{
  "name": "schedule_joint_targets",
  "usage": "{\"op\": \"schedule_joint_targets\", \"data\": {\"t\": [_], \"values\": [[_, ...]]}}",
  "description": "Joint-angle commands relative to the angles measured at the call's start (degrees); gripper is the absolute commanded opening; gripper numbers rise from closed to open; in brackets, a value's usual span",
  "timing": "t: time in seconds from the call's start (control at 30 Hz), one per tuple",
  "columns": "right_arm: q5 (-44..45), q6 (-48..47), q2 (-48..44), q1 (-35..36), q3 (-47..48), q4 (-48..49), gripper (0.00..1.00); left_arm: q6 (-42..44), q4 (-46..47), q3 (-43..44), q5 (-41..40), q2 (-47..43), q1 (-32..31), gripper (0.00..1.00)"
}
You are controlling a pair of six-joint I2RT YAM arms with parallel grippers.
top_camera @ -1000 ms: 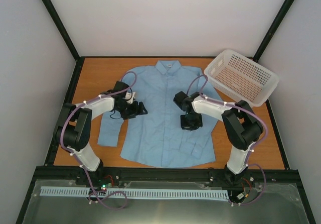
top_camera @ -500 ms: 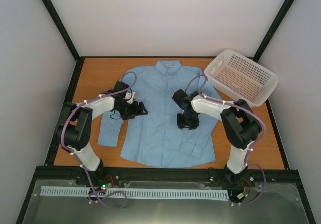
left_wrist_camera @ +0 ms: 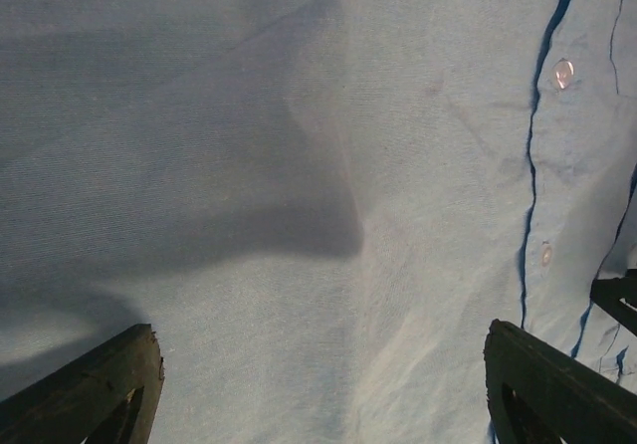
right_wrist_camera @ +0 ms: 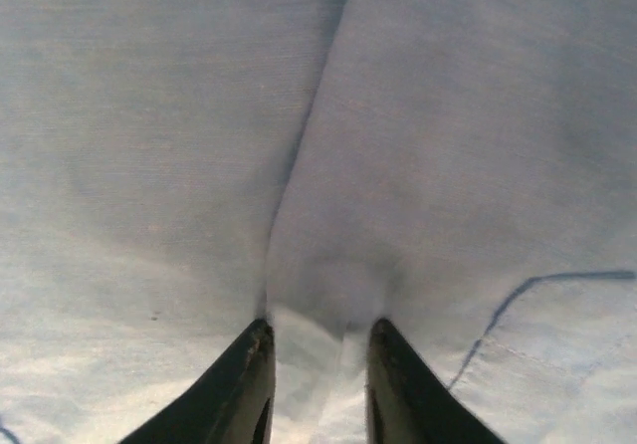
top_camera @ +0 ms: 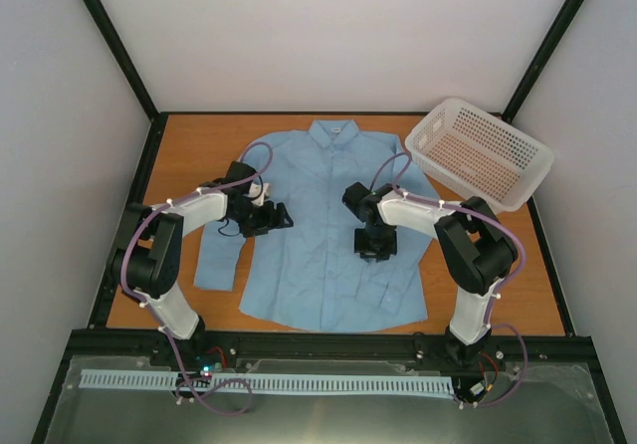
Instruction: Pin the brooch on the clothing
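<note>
Shirt: you have the light blue shirt [top_camera: 318,225] spread flat on the counter [top_camera: 199,145], collar at the far side, hem toward the arm bases, with the sleeve on the left arm's side lying down along the body.
Left tool: your left tool [left_wrist_camera: 318,334] sits low over the chest panel on its own side, pointing inward toward the button line. Its fingers [left_wrist_camera: 109,384] stand wide apart with only cloth between them, and nothing is held.
Left wrist view: a soft raised crease runs up the cloth ahead of the fingers. The placket seam [left_wrist_camera: 528,215] and a pale button [left_wrist_camera: 563,72] lie off to the right.
Right tool: your right tool [right_wrist_camera: 318,330] is down on the other front panel, beside the button line. Its fingers [right_wrist_camera: 244,384] are drawn nearly together and are closing over the shirt fabric, not yet gripping it. A fold runs away from the tips.
Brooch: you cannot make the brooch out in any view, so its place cannot be told.
Basket: the white perforated basket [top_camera: 478,150] sits at the far right corner of the counter, its near edge just beside the shirt's shoulder.
</note>
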Motion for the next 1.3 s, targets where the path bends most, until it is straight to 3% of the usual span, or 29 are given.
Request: {"op": "schedule_joint_targets", "data": {"t": [0.0,0.13,0.3,0.47,0.83,1.13,1.27], "values": [[2.60,0.96,1.50,0.71,-0.14,-1.45,0.17,1.48,0.54,0.23,0.21,-0.12,0.06,0.88],[4.69,1.04,-1.46,0.76,1.75,-3.65,0.03,1.25,0.55,-0.21,-0.68,0.00,0.06,0.88],[7.66,0.22,-4.15,0.76,4.31,-9.01,0.03,1.03,0.53,-0.40,-1.50,0.53,0.11,0.88],[13.39,0.05,-11.46,-1.09,0.79,-14.24,0.03,1.14,0.54,-0.23,-1.86,0.73,0.14,0.88],[14.06,-0.24,-28.13,-22.23,-15.67,-17.25,0.03,1.55,0.65,0.26,-1.84,1.06,0.14,0.89],[25.72,-5.30,-26.64,-25.05,-3.16,-25.57,0.07,2.03,0.54,0.54,-1.67,0.86,0.14,0.89],[26.55,-5.12,-25.68,-21.57,-1.96,-27.26,0.07,1.85,0.61,0.74,-1.24,0.96,0.14,0.89]]}}
